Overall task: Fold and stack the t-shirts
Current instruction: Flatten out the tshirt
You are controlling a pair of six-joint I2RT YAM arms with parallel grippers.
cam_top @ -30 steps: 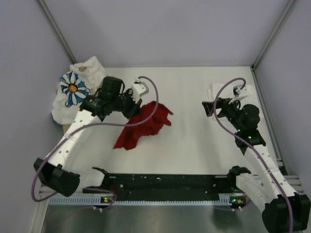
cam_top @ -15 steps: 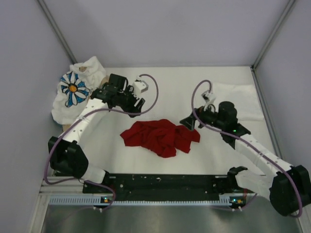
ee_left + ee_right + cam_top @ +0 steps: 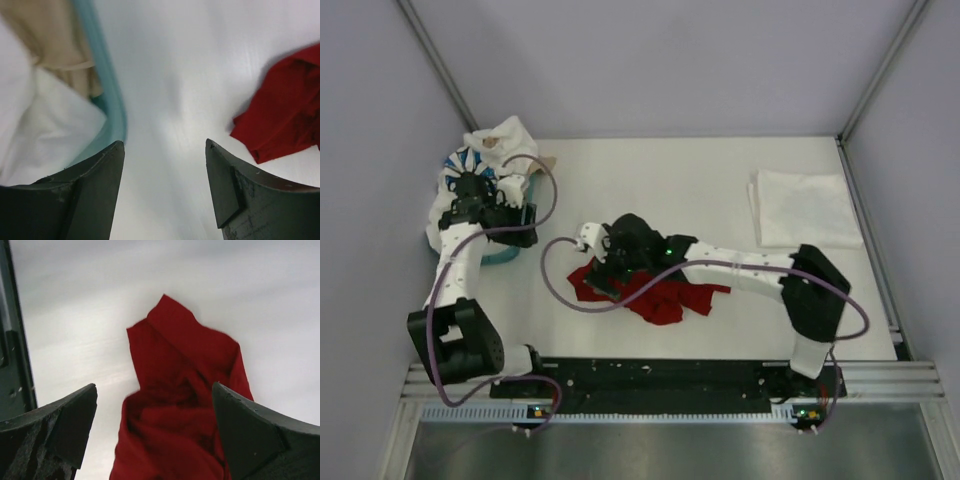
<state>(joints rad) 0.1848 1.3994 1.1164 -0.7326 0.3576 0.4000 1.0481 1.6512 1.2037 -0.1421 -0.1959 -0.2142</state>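
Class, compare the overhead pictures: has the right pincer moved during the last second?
Yes. The right pincer swung left, away from the folded white shirt at far right, to above the red shirt.

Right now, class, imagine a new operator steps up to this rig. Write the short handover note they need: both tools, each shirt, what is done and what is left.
Left tool: open, empty, beside the tray rim at the left of the table.
Right tool: open, over the red shirt, gripping nothing.
Red shirt: crumpled mid-table.
Daisy shirt: bunched on the tray, far left.
White shirt: lying flat, far right, apparently folded.
Done: perhaps the white shirt; no stack yet.
Left: fold red and daisy, then stack all three.
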